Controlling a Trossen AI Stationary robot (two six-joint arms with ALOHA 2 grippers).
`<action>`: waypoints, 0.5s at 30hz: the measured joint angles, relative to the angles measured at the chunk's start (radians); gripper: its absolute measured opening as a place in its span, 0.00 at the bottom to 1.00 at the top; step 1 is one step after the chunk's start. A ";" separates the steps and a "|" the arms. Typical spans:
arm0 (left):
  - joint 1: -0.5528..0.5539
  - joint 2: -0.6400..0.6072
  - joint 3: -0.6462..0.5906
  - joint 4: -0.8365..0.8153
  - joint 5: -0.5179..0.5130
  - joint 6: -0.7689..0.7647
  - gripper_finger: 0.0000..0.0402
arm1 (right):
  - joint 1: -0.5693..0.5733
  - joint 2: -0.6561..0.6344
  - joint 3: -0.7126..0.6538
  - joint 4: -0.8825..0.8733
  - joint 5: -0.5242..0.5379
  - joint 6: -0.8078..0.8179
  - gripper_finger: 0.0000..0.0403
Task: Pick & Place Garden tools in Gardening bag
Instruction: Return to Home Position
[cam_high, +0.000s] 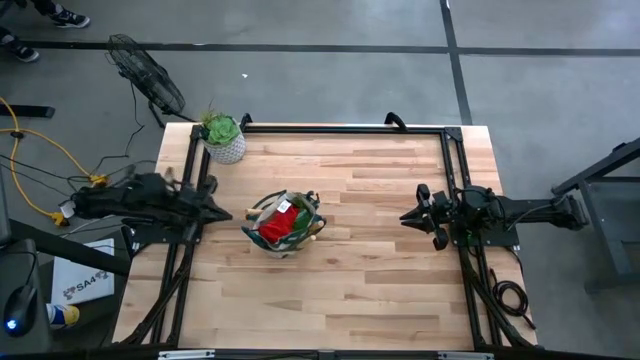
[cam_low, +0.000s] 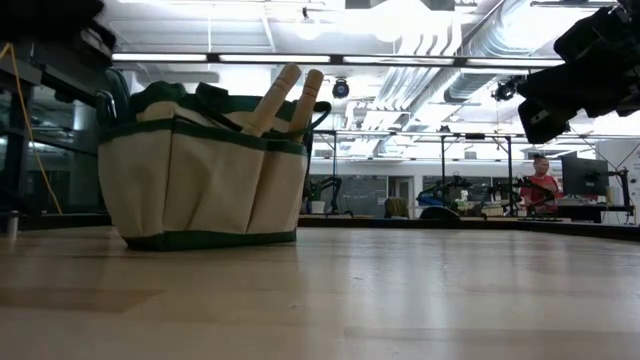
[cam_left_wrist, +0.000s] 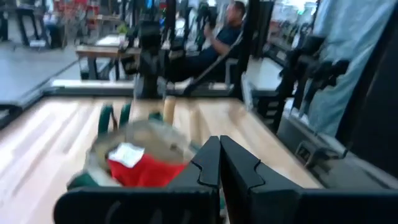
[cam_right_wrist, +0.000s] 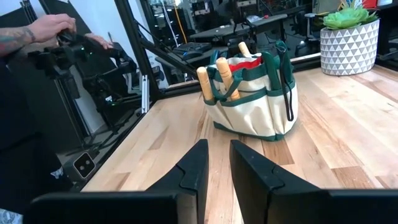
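The beige gardening bag (cam_high: 283, 223) with green trim stands upright on its base, left of the table's middle. Pale wooden trowel handles (cam_right_wrist: 225, 78) stick up out of it, and a red cloth piece (cam_left_wrist: 146, 171) with a white tag lies on top inside. My left gripper (cam_high: 226, 213) is shut and empty. It points level at the bag from the table's left, a short way off. My right gripper (cam_high: 408, 217) waits near the table's right edge, also level and pointing at the bag. Its fingers (cam_right_wrist: 199, 167) stand a little apart with nothing between them.
A green plant in a white patterned pot (cam_high: 226, 143) stands at the table's far left corner. Black frame rails (cam_high: 330, 129) run along the table's edges. A person's hands (cam_right_wrist: 56, 28) show beyond the table's near side. Bare wood lies between the bag and my right gripper.
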 joint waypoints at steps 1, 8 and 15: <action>0.000 0.002 -0.033 0.040 -0.009 0.000 0.00 | 0.000 0.002 0.000 -0.001 0.000 0.000 0.14; 0.000 0.004 -0.176 0.203 -0.023 0.000 0.00 | 0.000 0.002 0.000 -0.001 0.000 0.000 0.14; 0.007 0.003 -0.258 0.353 -0.023 0.000 0.00 | 0.000 0.002 0.000 -0.001 0.000 0.000 0.14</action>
